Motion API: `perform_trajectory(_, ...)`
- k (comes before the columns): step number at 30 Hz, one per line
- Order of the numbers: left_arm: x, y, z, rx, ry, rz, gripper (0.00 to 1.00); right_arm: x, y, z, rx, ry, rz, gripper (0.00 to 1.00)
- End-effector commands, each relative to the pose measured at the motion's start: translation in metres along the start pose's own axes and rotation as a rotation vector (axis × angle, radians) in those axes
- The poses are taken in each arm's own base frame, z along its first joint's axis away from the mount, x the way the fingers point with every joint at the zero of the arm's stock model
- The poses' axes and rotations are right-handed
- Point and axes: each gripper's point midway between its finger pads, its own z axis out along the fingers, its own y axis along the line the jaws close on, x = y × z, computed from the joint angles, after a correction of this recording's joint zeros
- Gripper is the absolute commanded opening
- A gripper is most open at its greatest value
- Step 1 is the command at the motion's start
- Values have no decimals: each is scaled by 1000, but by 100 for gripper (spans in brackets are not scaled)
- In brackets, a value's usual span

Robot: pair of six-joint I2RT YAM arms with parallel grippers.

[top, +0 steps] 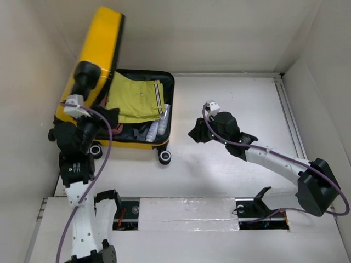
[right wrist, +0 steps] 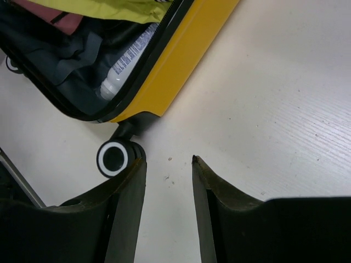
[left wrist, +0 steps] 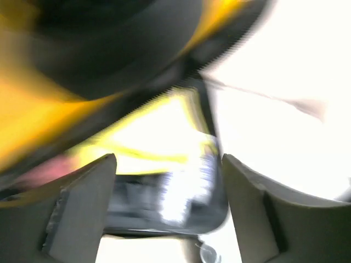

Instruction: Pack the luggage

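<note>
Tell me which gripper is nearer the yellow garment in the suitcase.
Left. The left gripper is at the left of the suitcase, the yellow garment just ahead. The right gripper is outside it, over the table by a corner wheel.

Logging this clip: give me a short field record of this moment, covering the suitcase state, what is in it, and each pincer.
luggage: yellow hard-shell, lid raised, base flat on the table
contents: yellow-green garment, white bottle, pinkish-red item
left pincer: open, close to the case; its wrist view is blurred
right pincer: open, empty, above the table beside a wheel
packing: lid not yet closed
</note>
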Motion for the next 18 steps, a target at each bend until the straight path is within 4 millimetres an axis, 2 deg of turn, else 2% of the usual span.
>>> perform_trajectory(1,20,-104,-32,607,151,11,84,-38,13,-2,-7,-97,13,45)
perform_trajectory(2,27,-107,-33,639,181,23,94,-42,12,-4,0,-112,12,45)
perform_trajectory(4,34,-122,-48,719,218,51,97,-55,13,-7,15,-149,23,45)
perform_trajectory(5,35,-129,-56,759,214,73,97,-52,10,-8,29,-139,24,45)
perform_trajectory(7,27,-146,-79,858,173,125,96,-61,3,-14,71,-162,30,45)
perform_trajectory(11,13,-161,-96,938,132,125,90,-74,-8,-27,127,-210,49,45)
perform_trajectory(12,4,-161,-90,905,102,116,85,-72,-15,-30,147,-213,54,43)
perform_trajectory(13,-5,-154,-76,812,77,74,82,-75,-13,-32,142,-223,64,41)
perform_trajectory(14,-35,-136,-53,619,-33,38,81,-74,-21,-35,163,-230,70,38)
perform_trajectory(15,-43,-121,-38,509,-54,3,81,-76,-26,-36,175,-236,74,26)
perform_trajectory(16,-52,-106,-23,401,-76,-51,78,-74,-27,-37,175,-234,74,18)
perform_trajectory(17,-70,-74,7,202,-118,-118,74,-75,-30,-38,183,-239,87,11)
perform_trajectory(18,-71,-61,20,126,-104,-154,71,-75,-28,-38,174,-235,86,2)
